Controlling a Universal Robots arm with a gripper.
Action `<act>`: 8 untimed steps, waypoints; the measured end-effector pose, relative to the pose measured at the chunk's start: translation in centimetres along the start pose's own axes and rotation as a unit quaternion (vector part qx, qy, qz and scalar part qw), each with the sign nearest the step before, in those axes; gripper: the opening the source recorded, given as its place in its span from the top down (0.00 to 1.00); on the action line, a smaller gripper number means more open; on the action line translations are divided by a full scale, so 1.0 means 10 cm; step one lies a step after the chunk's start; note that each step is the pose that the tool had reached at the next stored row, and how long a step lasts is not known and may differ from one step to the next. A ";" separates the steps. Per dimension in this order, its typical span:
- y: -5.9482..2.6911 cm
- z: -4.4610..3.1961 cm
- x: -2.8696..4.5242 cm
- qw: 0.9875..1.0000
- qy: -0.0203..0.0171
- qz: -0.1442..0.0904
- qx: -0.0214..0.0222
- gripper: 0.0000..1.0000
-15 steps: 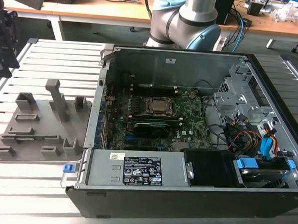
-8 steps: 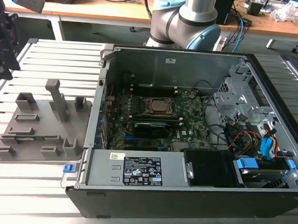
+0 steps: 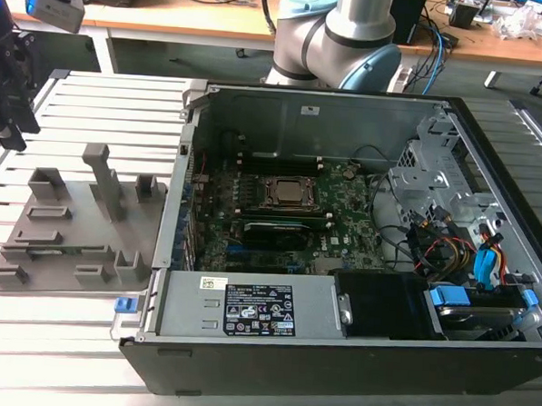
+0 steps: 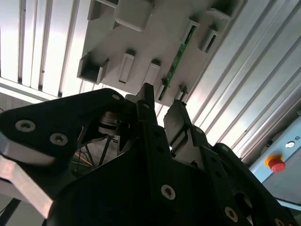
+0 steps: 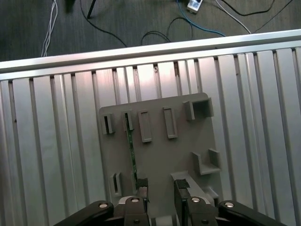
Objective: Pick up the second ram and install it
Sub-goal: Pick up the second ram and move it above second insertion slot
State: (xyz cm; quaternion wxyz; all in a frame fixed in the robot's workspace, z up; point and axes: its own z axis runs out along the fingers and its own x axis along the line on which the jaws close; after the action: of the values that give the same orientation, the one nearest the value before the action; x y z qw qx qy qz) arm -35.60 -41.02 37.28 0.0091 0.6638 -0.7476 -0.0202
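The second ram (image 5: 132,151) is a thin green stick standing on edge in a slot of the grey holder plate (image 5: 160,160); in the second wrist view the ram (image 4: 177,57) runs between two slot blocks. My gripper (image 5: 161,187) hovers above the plate, open, with nothing between its fingers (image 5: 142,187). The ram lies just beside one finger's line, not in the gap. In the exterior view my gripper (image 3: 10,107) hangs high over the far corner of the holder plate (image 3: 69,247) at the exterior view's left.
The open computer case (image 3: 342,234) lies to the exterior view's right of the plate, with its motherboard and square processor socket (image 3: 285,193) exposed. Grey holder blocks and an upright post (image 3: 104,181) rise from the plate. A slatted aluminium table (image 5: 56,141) lies beneath.
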 end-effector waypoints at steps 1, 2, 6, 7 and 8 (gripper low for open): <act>0.000 0.008 0.000 1.000 0.000 0.000 0.000 0.64; -0.001 0.019 0.000 1.000 0.000 0.000 0.000 0.64; -0.002 0.044 0.001 1.000 0.000 0.000 0.000 0.64; -0.002 0.054 0.001 1.000 0.000 0.000 0.000 0.64; -0.003 0.061 0.001 1.000 0.000 0.000 0.000 0.64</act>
State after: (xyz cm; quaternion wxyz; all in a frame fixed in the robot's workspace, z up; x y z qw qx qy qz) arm -35.60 -41.02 36.67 0.0091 0.6638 -0.7476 -0.0201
